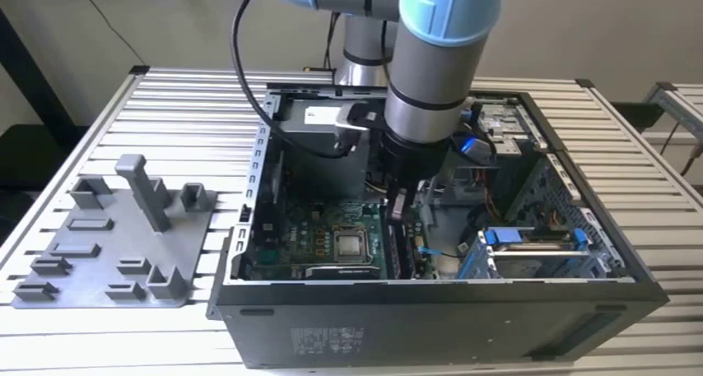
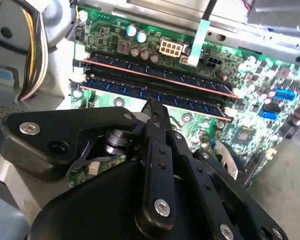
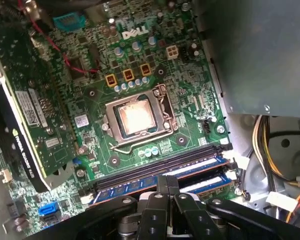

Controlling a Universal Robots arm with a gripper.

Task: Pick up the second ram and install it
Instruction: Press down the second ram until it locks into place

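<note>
My gripper reaches down into the open computer case, over the memory slots beside the processor socket. In the second wrist view two dark memory sticks stand seated side by side in the slots. The nearer one is the second ram, and the other stick lies just beyond it. The gripper is shut, its fingertips joined and resting at the top edge of the second ram near its middle. In the first wrist view the gripper sits over the same stick, next to two bare black slots.
A grey power-supply box with cable bundles stands close behind the slots. A graphics card rises on the near side of the socket. A grey fixture plate with upright pegs lies outside the case at the exterior view's left.
</note>
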